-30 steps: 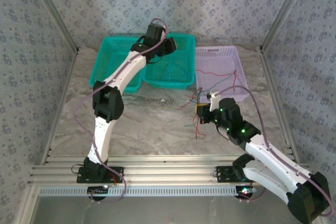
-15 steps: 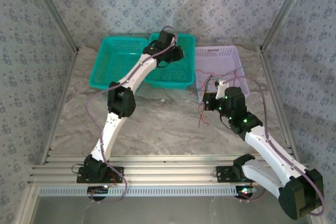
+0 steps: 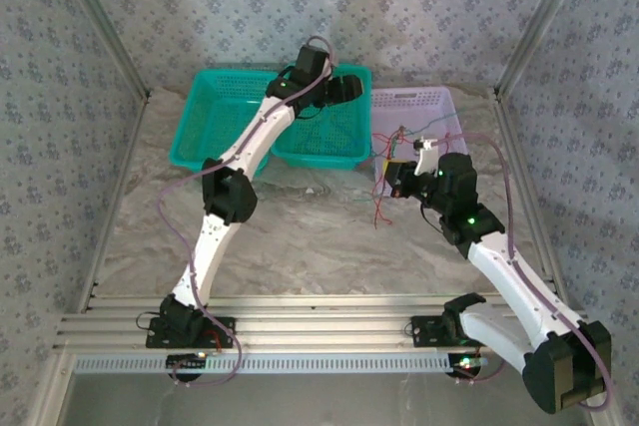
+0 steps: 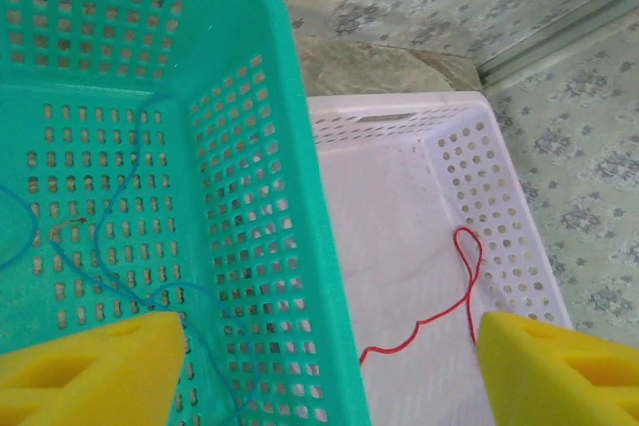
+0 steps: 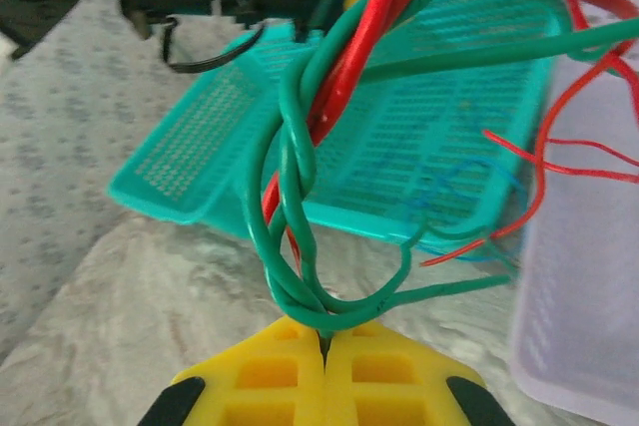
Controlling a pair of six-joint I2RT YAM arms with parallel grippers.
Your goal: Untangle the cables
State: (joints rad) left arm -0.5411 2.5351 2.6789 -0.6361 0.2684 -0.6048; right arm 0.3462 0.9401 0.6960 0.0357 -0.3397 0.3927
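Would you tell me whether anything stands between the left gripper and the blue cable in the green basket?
Nothing visible does. The open left gripper hangs over the green basket wall, and the blue cable lies bare on the basket floor just beyond one finger.

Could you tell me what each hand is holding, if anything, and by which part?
The right hand is shut on the tangled red and green cables, pinching the bottom of their twisted loop. The left hand is open and holds nothing.
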